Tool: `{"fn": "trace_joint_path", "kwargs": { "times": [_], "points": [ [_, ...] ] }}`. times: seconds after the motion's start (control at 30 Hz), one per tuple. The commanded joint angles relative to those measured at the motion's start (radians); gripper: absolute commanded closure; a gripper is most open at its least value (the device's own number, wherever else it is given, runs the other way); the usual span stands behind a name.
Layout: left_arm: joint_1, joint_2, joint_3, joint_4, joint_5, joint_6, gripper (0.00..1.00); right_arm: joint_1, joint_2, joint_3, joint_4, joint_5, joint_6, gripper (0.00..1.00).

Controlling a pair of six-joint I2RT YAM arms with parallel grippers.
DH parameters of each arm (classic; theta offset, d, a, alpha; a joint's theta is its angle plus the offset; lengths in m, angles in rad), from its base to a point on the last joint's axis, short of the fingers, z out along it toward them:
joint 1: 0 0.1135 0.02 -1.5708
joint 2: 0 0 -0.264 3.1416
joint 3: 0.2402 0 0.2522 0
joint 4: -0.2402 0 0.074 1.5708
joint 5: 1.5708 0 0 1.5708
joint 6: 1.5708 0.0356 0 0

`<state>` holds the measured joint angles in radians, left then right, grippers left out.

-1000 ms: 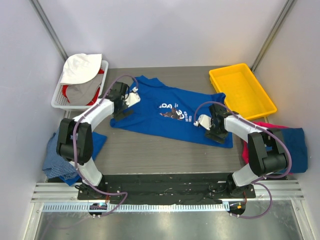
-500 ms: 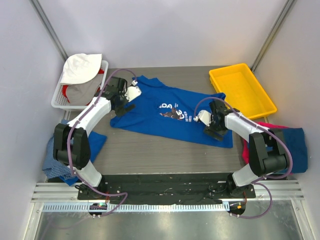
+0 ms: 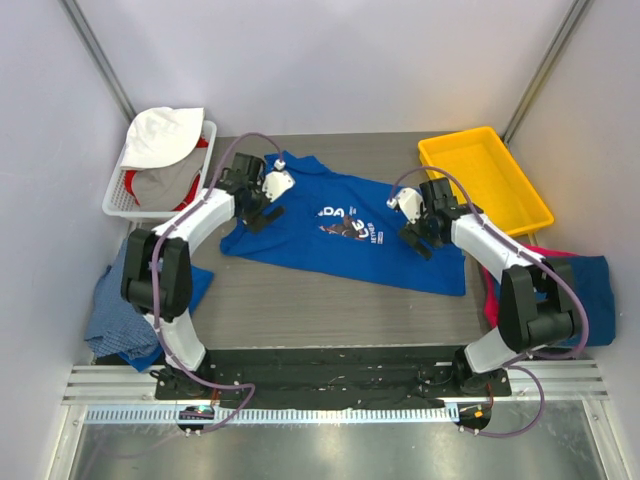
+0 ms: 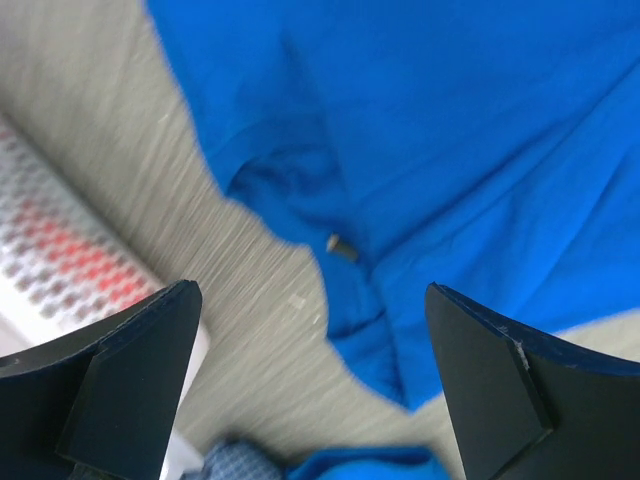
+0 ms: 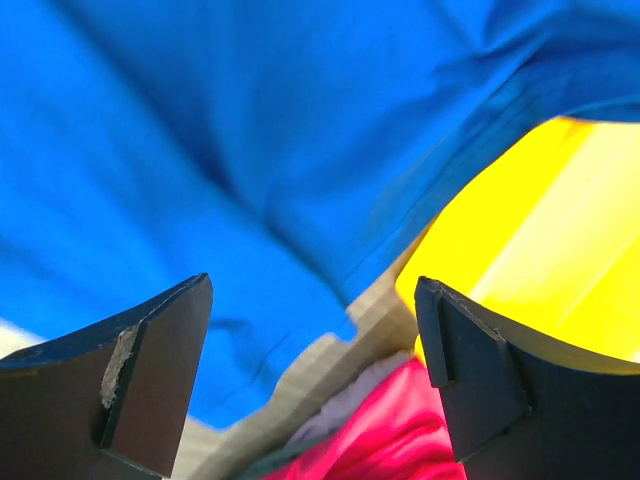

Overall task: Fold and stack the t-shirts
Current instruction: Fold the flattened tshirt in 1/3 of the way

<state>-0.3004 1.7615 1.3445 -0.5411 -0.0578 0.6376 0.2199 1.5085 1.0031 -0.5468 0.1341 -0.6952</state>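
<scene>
Blue t-shirt (image 3: pixel 300 240) spread out; left pincer (image 4: pixel 308 330), right pincer (image 5: pixel 312 310) gaping, empty.

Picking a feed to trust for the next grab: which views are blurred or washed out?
Top external: sharp and evenly lit; the royal blue t-shirt reads crisply. Left wrist: motion-smeared, with the table and white basket streaked. Right wrist: cloth soft and unfocused; the yellow tray glares, its detail washed out.
</scene>
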Motion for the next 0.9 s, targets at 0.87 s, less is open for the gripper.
{"fn": "trace_joint_path", "kwargs": {
  "times": [0.87],
  "points": [
    [-0.086,0.277,0.091,0.125,-0.028,-0.035,0.0,0.001,0.203,0.091,0.142,-0.011,0.076,0.1]
  ]
}}
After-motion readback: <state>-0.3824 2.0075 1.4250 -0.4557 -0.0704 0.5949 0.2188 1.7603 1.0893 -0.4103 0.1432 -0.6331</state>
